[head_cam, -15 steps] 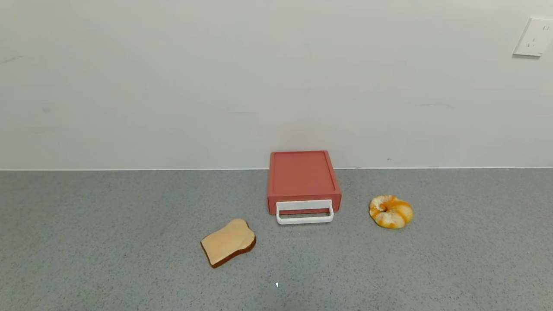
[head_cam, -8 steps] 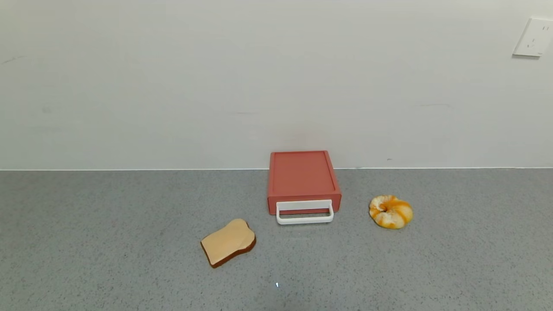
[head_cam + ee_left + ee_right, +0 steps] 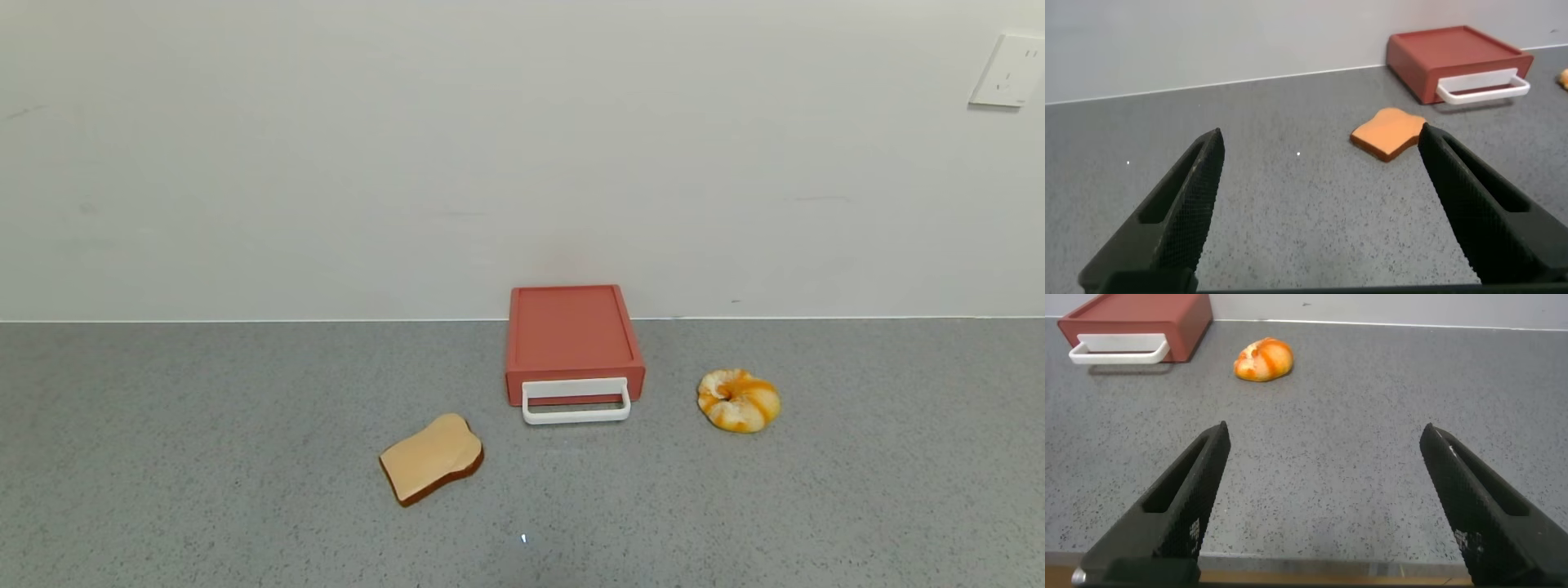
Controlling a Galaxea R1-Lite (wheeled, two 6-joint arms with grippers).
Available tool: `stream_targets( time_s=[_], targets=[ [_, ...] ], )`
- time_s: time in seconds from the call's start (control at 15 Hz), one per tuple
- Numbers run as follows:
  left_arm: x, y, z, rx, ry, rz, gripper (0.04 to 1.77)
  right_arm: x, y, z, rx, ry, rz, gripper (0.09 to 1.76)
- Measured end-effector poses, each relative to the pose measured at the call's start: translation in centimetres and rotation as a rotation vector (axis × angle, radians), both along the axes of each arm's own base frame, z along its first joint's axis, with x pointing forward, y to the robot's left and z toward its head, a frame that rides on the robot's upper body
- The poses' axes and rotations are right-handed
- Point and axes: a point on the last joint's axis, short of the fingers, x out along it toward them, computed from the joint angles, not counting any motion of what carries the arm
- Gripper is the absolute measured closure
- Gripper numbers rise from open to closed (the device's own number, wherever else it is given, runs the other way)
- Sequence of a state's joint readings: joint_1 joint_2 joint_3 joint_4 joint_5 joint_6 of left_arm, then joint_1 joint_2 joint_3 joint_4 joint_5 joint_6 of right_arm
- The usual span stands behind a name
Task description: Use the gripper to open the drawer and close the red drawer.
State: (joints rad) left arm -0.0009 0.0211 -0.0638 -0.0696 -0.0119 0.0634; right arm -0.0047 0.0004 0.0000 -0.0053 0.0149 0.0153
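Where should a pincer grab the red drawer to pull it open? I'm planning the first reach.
Grip the white loop handle on the front of the drawer, at the middle of its long bar. Come from the robot's side, since the handle juts toward it and the box backs against the wall. The bar looks thin, with a gap behind it for one finger. Both the left pincer and right pincer are open and away from it.

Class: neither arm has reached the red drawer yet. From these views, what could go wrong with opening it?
1. The flat salmon-red plastic drawer stands loose on the grey counter; pulling its white loop handle may drag the whole box.
2. An open left pincer approaching could knock the tan bread slice.
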Motion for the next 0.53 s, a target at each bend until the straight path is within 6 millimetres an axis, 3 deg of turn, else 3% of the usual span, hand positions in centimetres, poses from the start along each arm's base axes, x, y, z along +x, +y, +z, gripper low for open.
stream_targets(
  time_s=[0.2, 0.53],
  targets=[
    [0.3, 0.0, -1.7, 0.004, 0.051, 0.004, 0.10, 0.0, 0.0, 0.0, 0.000, 0.000, 0.000, 0.14],
    [0.4, 0.0, -2.5, 0.011, 0.110, -0.006, 0.09, 0.0, 0.0, 0.0, 0.000, 0.000, 0.000, 0.14]
  ],
)
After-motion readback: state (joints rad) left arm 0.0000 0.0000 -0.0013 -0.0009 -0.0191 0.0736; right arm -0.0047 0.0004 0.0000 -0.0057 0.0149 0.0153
